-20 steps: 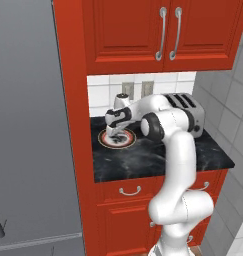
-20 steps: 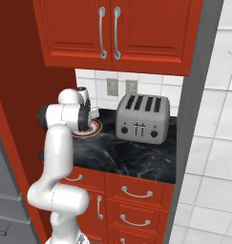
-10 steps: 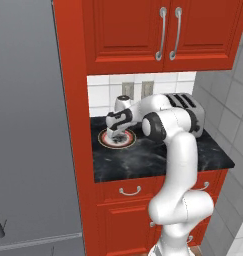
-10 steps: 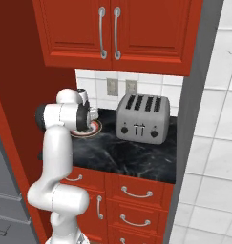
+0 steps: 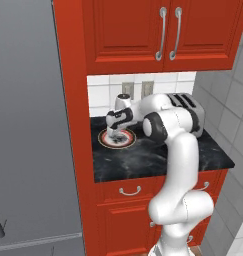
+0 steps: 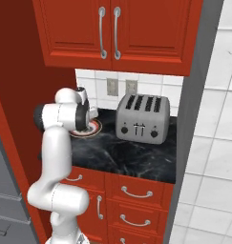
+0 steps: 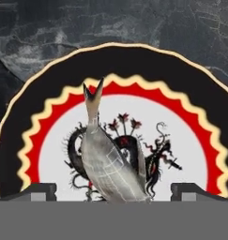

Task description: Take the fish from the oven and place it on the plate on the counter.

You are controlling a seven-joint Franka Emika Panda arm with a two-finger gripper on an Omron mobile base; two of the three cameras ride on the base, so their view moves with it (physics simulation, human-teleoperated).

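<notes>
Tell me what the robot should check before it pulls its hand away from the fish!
1. Fish lies over the plate's white middle: ok.
2. Tool fingers stand wide apart, both clear of the fish: ok.
3. Fish fully resting flat, not propped on the tool: cannot tell, its head end is hidden at the bottom of the hand view.
4. Plate sits well on the counter, away from its front edge: ok.
5. Toaster stands apart from the arm's way up: ok.
</notes>
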